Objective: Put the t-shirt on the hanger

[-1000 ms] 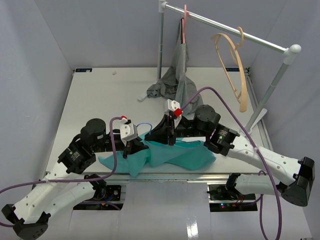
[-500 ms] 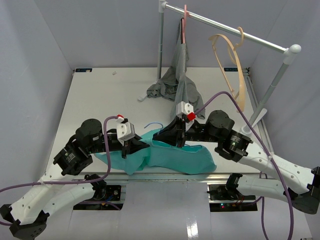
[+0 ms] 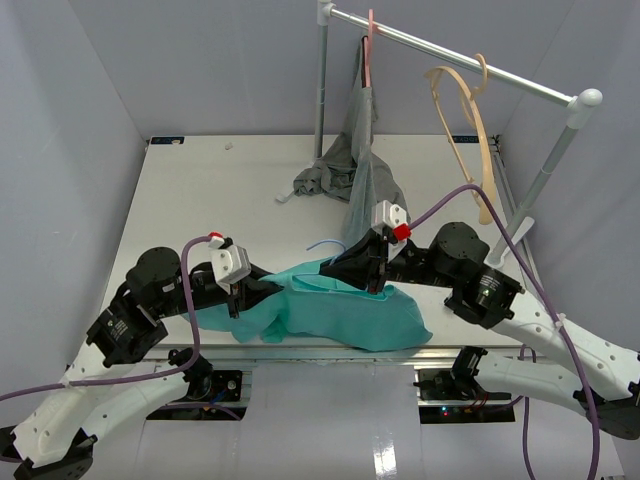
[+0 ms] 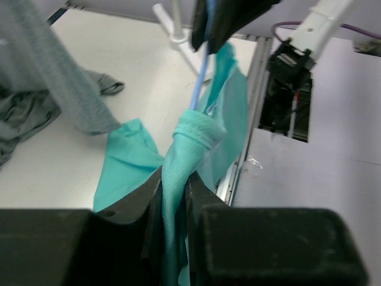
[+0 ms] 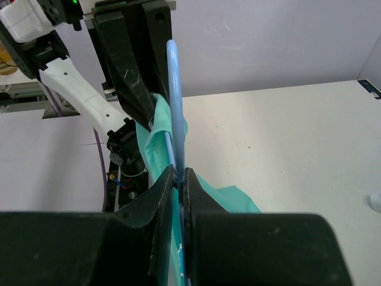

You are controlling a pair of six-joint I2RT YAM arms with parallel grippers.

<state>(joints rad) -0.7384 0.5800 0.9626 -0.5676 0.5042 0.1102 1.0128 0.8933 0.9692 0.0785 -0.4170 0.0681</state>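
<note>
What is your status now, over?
Left tool shut on t-shirt. Right tool shut on hanger, wire running into bunched cloth. Grey garment hangs close behind right tool.

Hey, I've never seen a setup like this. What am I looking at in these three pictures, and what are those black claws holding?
It's two robot arms bolted to a table. One picture looks down from overhead; the other two come from cameras on each wrist, looking past the fingers. A teal t-shirt lies bunched at the near edge. The left gripper pinches a fold of it; the right gripper clamps a thin blue hanger. Behind, a rail carries a grey garment and a tan hanger.
</note>
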